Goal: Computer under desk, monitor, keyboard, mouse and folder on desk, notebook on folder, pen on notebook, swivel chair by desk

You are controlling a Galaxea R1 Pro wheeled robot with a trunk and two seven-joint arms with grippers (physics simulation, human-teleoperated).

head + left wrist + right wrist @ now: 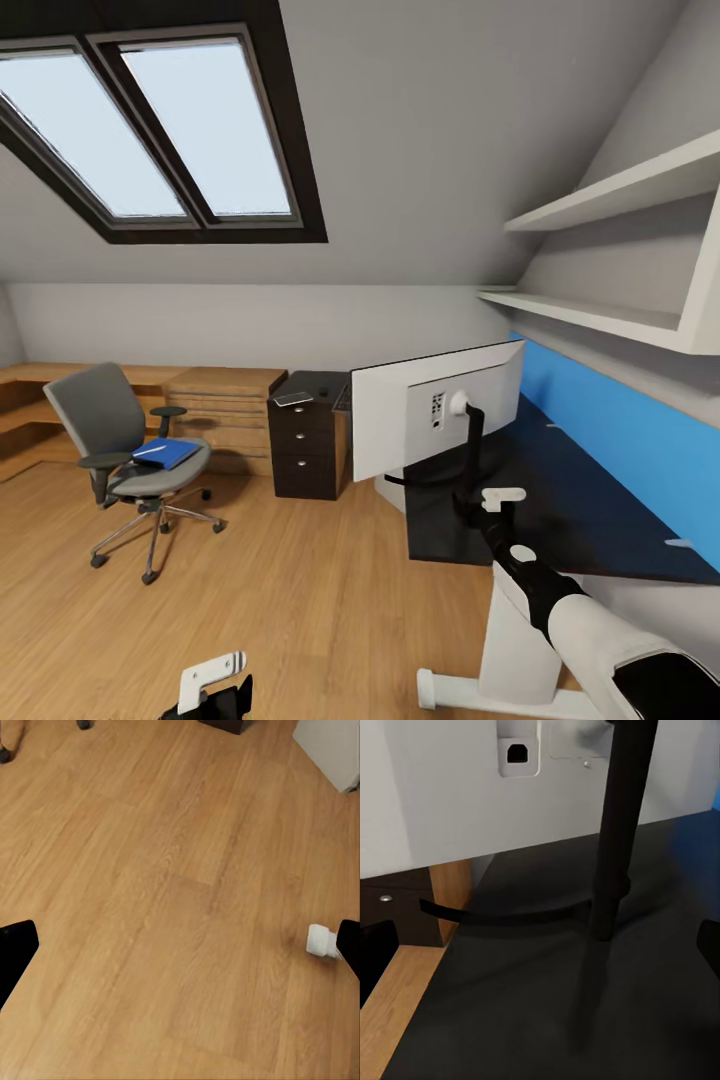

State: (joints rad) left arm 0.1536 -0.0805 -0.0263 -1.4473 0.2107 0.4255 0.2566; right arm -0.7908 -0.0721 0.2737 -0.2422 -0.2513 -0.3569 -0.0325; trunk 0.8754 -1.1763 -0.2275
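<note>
Attic bedroom, skylights [160, 130] upper left of the head view, wood floor [300, 590] across the bottom. The monitor [435, 420] stands on the glossy black desk [590, 500] at right centre, white back toward the camera, black stand pole running down to the desk top; blue back panel [620, 420] behind it, white shelves [620, 250] upper right. The right gripper [492, 505] is low at the monitor's foot, just behind the stand; in the right wrist view the pole [611, 855] sits between the two dark fingertips [375, 952] at the frame edges, wide apart and touching nothing, so the claw is released. The swivel chair [125, 440] is at middle left, well apart from the desk, with the blue folder [165, 453] lying on its seat and a thin white pen-like stick on the folder, too small to be sure. A dark drawer cabinet [308, 435] stands centre, between a light-wood unit [225, 410] and the desk, small flat items on top, unclear which. The left gripper [215, 690] is at bottom left of the head view over bare floor; in the left wrist view its fingers [15, 952] are spread, holding nothing.
</note>
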